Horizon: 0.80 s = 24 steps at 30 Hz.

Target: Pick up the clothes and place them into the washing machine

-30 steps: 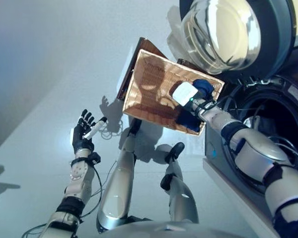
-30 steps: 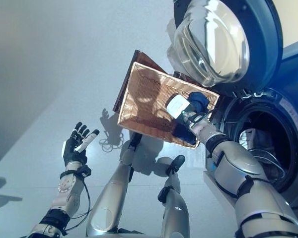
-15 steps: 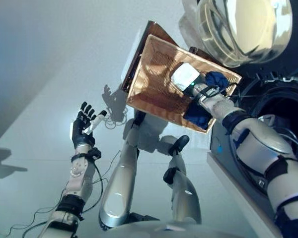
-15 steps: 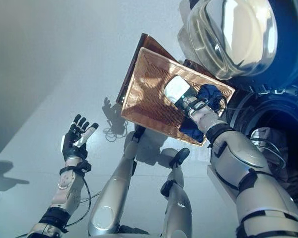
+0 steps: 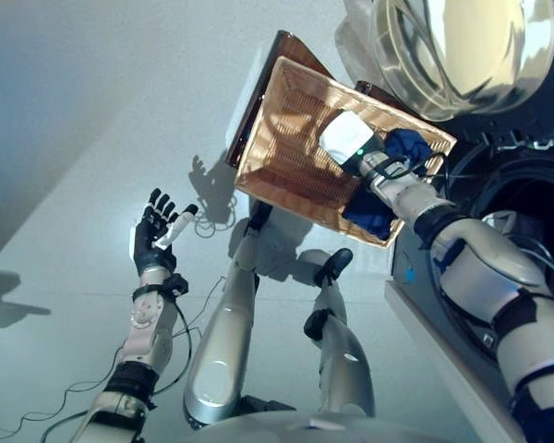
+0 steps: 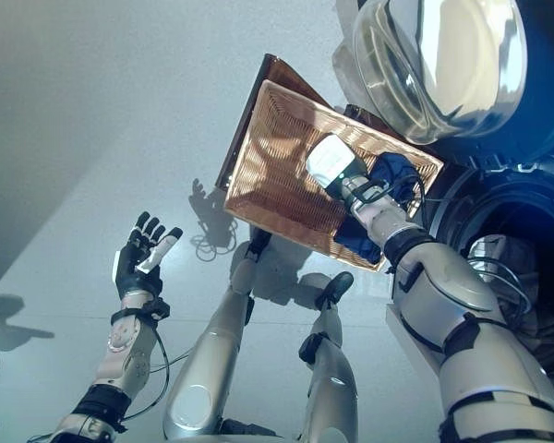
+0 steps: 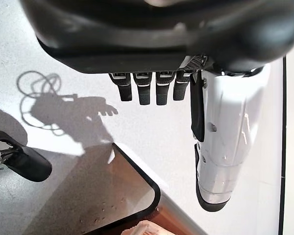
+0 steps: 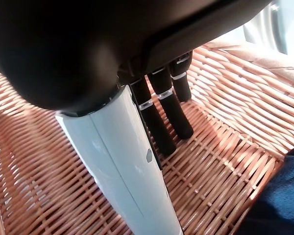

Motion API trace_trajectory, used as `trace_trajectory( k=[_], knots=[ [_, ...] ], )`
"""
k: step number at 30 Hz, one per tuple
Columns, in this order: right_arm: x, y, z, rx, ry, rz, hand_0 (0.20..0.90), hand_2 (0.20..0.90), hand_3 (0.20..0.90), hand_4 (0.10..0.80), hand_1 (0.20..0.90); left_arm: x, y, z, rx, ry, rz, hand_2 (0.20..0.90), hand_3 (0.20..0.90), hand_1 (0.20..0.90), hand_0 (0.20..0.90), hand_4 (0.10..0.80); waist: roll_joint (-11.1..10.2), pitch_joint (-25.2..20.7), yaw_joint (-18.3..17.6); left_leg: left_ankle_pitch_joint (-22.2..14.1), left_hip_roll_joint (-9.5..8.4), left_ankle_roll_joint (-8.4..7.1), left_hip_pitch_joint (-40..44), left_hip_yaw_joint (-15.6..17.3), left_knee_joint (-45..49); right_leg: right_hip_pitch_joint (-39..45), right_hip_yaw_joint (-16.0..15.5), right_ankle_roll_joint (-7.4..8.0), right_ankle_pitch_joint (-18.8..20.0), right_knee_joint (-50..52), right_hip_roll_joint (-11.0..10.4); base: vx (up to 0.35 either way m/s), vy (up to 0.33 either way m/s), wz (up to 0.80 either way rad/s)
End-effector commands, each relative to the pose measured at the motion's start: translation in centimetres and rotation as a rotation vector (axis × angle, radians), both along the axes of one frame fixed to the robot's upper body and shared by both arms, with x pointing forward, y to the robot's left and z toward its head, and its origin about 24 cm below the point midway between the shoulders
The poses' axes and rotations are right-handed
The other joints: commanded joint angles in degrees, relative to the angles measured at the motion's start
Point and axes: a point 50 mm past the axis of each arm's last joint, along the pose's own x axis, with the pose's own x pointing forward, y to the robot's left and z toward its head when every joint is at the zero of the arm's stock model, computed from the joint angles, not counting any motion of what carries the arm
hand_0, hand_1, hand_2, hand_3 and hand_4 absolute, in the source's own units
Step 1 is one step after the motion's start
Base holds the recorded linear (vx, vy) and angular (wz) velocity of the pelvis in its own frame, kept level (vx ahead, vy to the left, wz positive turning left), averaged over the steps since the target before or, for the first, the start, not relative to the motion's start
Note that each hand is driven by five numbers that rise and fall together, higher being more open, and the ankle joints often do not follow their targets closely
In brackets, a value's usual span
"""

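My fingers (image 8: 174,115) on the right hand (image 5: 351,143) are straight and apart, hovering over the woven floor of the wicker basket (image 5: 291,152) and gripping nothing. The dark blue clothes (image 5: 402,148) lie bunched in the basket's corner nearest the washing machine (image 5: 526,198), just beside my wrist. The machine's round glass door (image 5: 452,51) stands open above the basket. I can read no writing anywhere. My left hand (image 5: 152,238) is well apart over the grey floor (image 5: 83,138), fingers spread, empty.
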Motion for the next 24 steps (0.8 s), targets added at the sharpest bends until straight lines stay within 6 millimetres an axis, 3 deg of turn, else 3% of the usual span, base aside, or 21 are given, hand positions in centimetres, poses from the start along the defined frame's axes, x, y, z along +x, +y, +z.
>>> trace_trajectory(
  k=[1,8,24],
  knots=[
    [-0.7,-5.4,-0.2,-0.041,0.062,-0.182,0.9,0.9,0.9,0.8,0.9,0.2,0.6,3.2,0.007,-0.181,0.022,0.9,0.9,0.9,0.9,0.8,3.4,2.8,0.9,2.1,-4.57,-2.45,0.7,0.0,-4.9,5.6,1.2,0.06,-2.2,4.2,1.1,0.0,0.0,0.0],
    [-1.6,-6.1,-2.6,0.005,0.119,-0.205,0.9,0.9,0.9,0.8,0.9,0.3,0.5,2.5,0.014,-0.146,0.023,0.9,0.9,0.9,0.9,0.8,2.0,0.9,0.7,1.5,-4.48,-2.16,3.5,0.2,-4.9,8.2,0.9,0.15,-2.2,3.8,0.9,0.023,0.001,0.0],
    [-2.3,-5.9,-4.3,0.076,0.169,-0.196,0.9,0.9,0.9,0.8,0.9,0.1,0.8,1.4,0.021,-0.091,0.035,0.9,0.9,0.9,0.9,0.8,-2.1,-3.0,0.5,-0.3,-4.23,-1.86,7.6,-0.4,-4.9,13.7,0.7,0.72,-1.8,1.1,1.0,0.031,-0.011,-0.01]
  ],
)
